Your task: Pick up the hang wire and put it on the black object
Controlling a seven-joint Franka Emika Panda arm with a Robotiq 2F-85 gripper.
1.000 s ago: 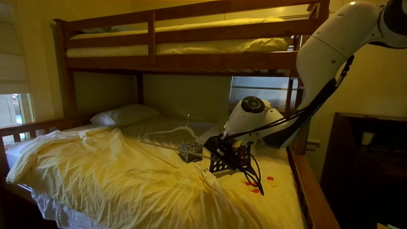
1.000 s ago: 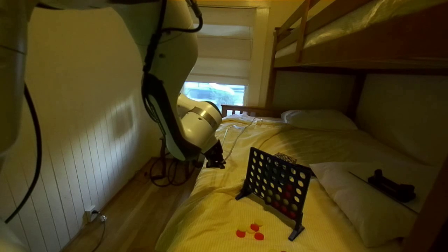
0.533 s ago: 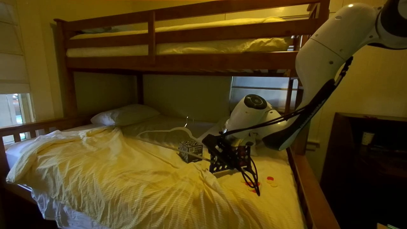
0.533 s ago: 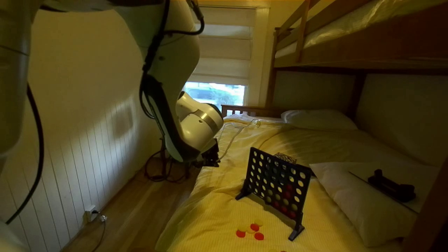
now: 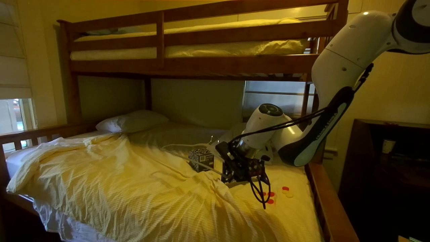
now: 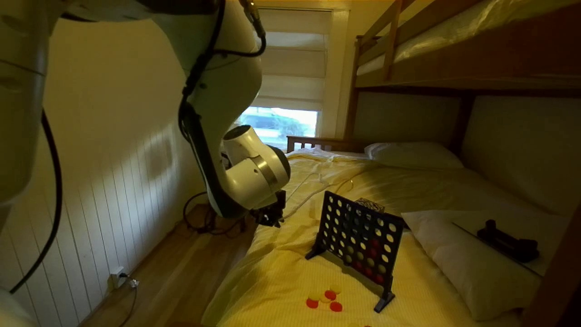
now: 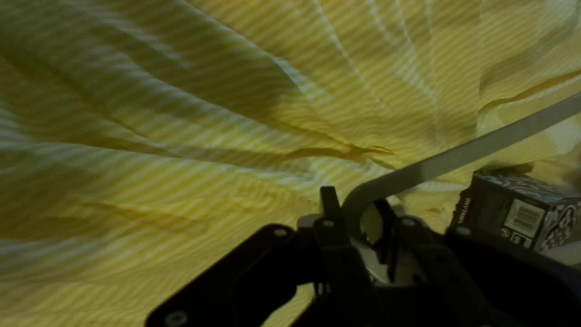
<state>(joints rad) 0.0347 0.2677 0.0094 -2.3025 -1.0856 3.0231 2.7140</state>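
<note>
The pale hang wire (image 7: 431, 168) crosses the right half of the wrist view, its rounded corner between the black fingers of my gripper (image 7: 357, 204). My gripper is shut on that corner. The hang wire stretches away from the gripper (image 6: 280, 221) over the bed in an exterior view (image 6: 302, 205); it also shows in an exterior view (image 5: 216, 171), passing across a patterned box. The black object, an upright grid board (image 6: 358, 238), stands on the bed to the right of the gripper there. In an exterior view the gripper (image 5: 230, 176) hides most of the board.
The dark patterned box (image 5: 201, 160) sits behind the board and shows in the wrist view (image 7: 504, 213). Red and yellow discs (image 6: 330, 295) lie before the board. A pillow (image 6: 467, 263) bears a black item (image 6: 508, 245). The upper bunk rail (image 5: 201, 65) hangs overhead.
The hang wire has tipped flatter and its hook sits lower. My gripper has moved slightly and turned, and the arm's cables have swung. The board has not moved.
</note>
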